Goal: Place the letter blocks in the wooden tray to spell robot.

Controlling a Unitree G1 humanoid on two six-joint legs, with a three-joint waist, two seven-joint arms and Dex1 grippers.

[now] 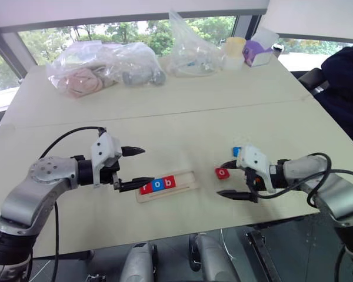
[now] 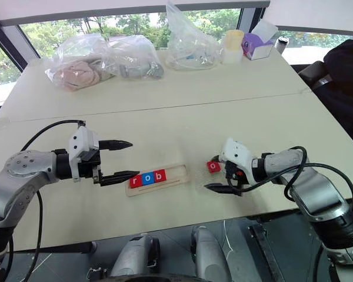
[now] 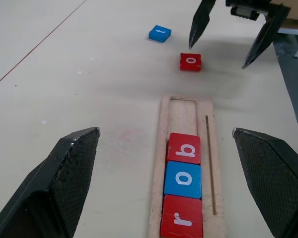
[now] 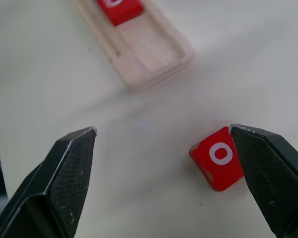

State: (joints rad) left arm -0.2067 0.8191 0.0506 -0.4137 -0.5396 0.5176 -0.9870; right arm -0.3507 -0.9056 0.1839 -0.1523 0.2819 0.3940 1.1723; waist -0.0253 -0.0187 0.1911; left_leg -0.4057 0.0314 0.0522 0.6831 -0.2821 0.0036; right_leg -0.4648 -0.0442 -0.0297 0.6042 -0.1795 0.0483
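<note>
The tray (image 1: 167, 187) holds r, o, b at its left end, with two slots free at the end toward the right gripper (image 1: 234, 180). That gripper's jaws stand wide and empty. The red o tile (image 4: 217, 157) lies on the table just inside one finger (image 4: 270, 181), near touching, far off the other, so it sits off-centre in the gap. The blue tile (image 3: 160, 33) lies just beyond. The left gripper (image 1: 134, 167), wide open and empty, straddles the tray's filled end, its long axis running away between the fingers. The right arm is nearer the loose tiles.
</note>
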